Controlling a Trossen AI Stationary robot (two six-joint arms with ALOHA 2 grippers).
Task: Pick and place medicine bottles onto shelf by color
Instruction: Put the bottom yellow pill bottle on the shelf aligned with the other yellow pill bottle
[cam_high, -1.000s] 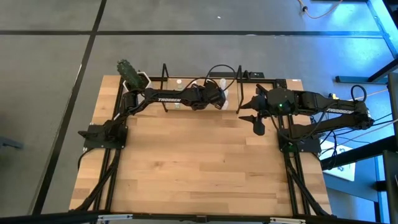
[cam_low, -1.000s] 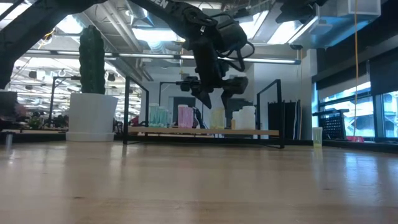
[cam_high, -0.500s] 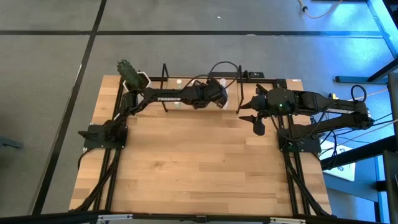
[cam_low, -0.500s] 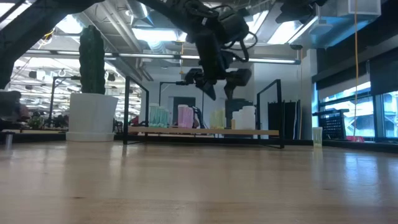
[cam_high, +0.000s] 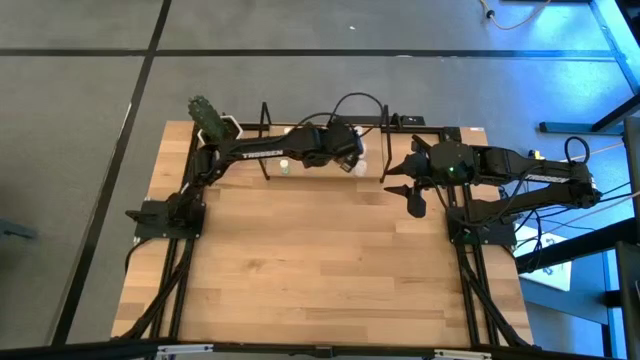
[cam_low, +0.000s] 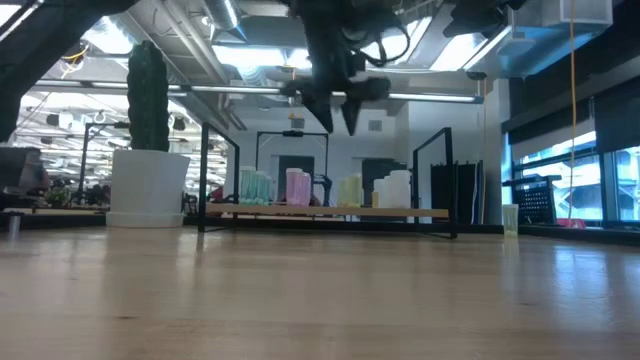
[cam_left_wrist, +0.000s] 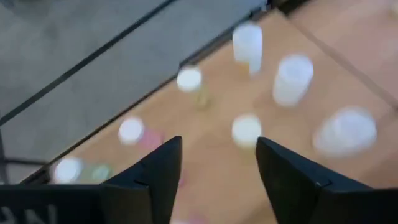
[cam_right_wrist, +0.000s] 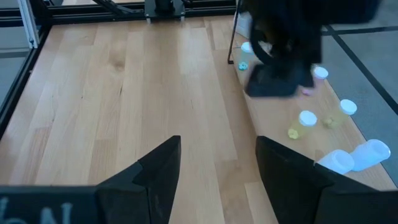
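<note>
A light wooden table (cam_high: 320, 260) with plank seams sits on a grey floor (cam_high: 80, 120) crossed by dark lines. At the table's far left corner stands a green cactus (cam_low: 148, 95) in a white pot (cam_low: 148, 187). Beyond the table the low view shows a room with ceiling lights (cam_low: 240, 55) and tall windows (cam_low: 590, 180) on the right.

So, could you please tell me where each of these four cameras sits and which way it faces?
High view: overhead, straight down on the table; both arms show.
Low view: at tabletop height, facing the shelf; the left gripper hangs above it.
Left wrist view: above the shelf, looking down on the medicine bottles past its own open fingers.
Right wrist view: over the table, facing the left arm; own fingers apart.
Shared: every view shows the bottles.
</note>
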